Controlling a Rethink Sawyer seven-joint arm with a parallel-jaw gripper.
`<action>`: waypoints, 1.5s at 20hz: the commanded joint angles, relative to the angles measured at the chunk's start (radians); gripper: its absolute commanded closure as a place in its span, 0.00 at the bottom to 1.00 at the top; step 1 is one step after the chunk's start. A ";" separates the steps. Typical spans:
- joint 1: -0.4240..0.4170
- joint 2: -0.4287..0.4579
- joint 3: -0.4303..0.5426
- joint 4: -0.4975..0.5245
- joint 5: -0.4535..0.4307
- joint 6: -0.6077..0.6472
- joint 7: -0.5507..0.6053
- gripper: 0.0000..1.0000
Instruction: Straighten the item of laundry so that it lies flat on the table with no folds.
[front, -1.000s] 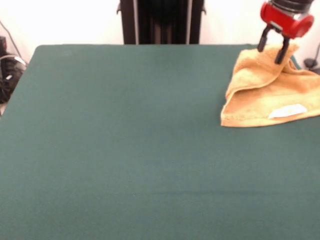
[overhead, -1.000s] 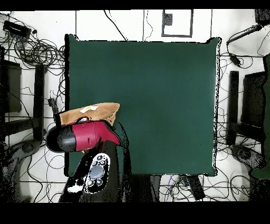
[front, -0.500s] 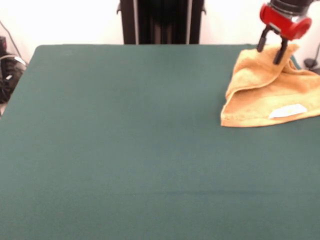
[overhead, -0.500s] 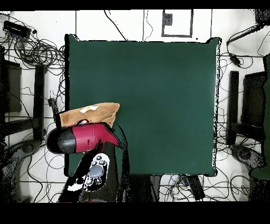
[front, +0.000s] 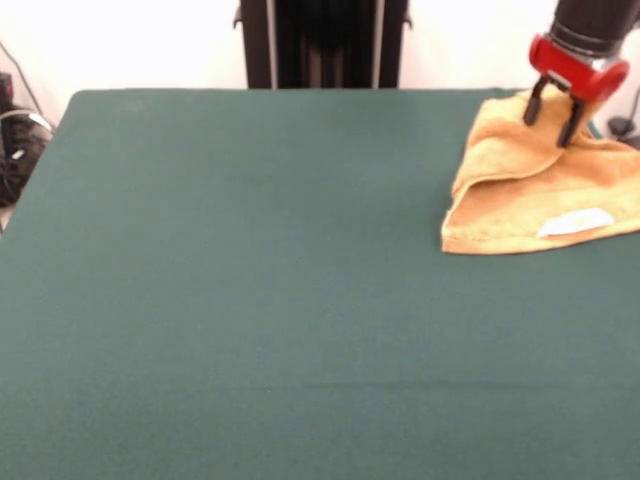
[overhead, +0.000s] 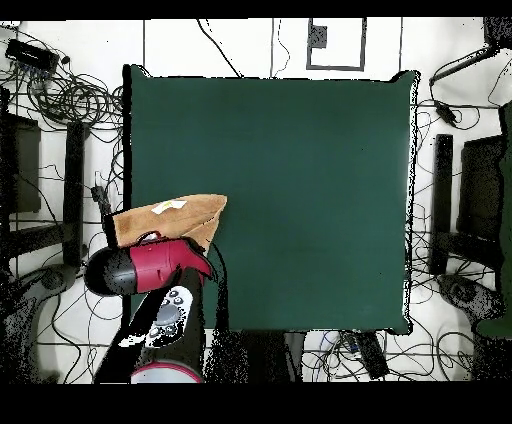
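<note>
The item of laundry (front: 530, 190) is an orange-tan towel, folded over on itself, at the far right corner of the green table (front: 250, 280). Its white label (front: 575, 222) faces up near the front fold. My gripper (front: 553, 118) stands open over the towel's raised far edge, one dark finger on each side of a ridge of cloth. In the overhead view the towel (overhead: 175, 215) lies at the table's (overhead: 300, 180) left edge, and the red gripper head (overhead: 150, 265) covers its near part and hides the fingertips.
The towel reaches the table's right edge in the front view and runs out of the picture. A bundle of cables (front: 15, 140) lies off the left side. Cables and black stands (overhead: 60, 180) ring the table in the overhead view.
The gripper has shifted to the right and a little lower over the towel's far edge, still open. The towel has kept its shape and place.
</note>
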 joint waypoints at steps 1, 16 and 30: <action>0.040 0.081 0.081 0.057 0.095 -0.070 0.169 0.00; 0.047 0.193 0.076 0.000 0.141 -0.173 0.134 0.00; -0.009 -0.014 -0.006 0.055 0.045 0.024 -0.047 1.00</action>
